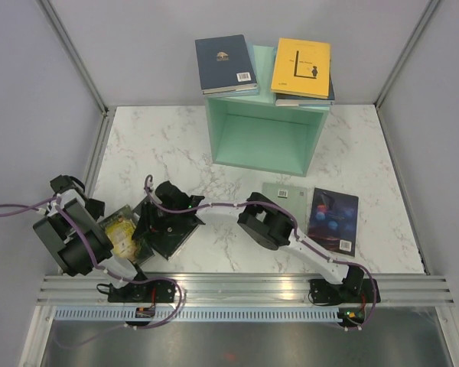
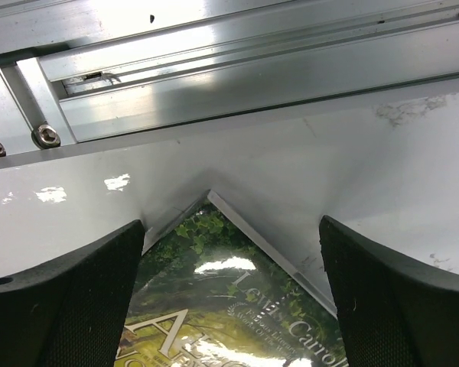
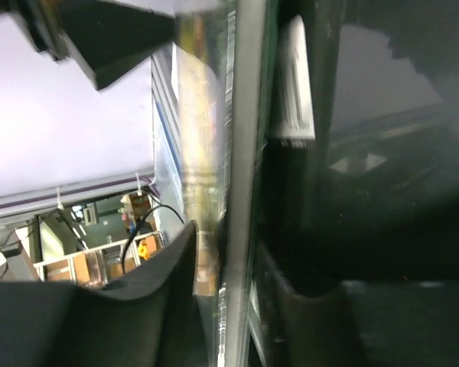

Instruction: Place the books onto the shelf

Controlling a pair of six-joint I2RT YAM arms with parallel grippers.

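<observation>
The mint-green shelf [image 1: 264, 138] stands at the back. A navy book [image 1: 225, 64] and a yellow book [image 1: 301, 67] lie on its top. My left gripper [image 2: 231, 225] is open over the corner of a gold-green leafy book [image 2: 237, 306], which lies flat by the near rail [image 1: 122, 234]. My right gripper [image 3: 226, 298] reaches across to the left and has its fingers [image 3: 164, 294] on either side of the leafy book's edge [image 3: 245, 153], beside a black book. A pale green book [image 1: 284, 191] and a dark galaxy book [image 1: 334, 222] lie flat on the right.
An aluminium rail [image 2: 237, 84] runs along the table's near edge just past the leafy book. Grey walls close in the marble table [image 1: 153, 145] at the sides and back. The right arm [image 1: 268, 222] crosses the table's middle.
</observation>
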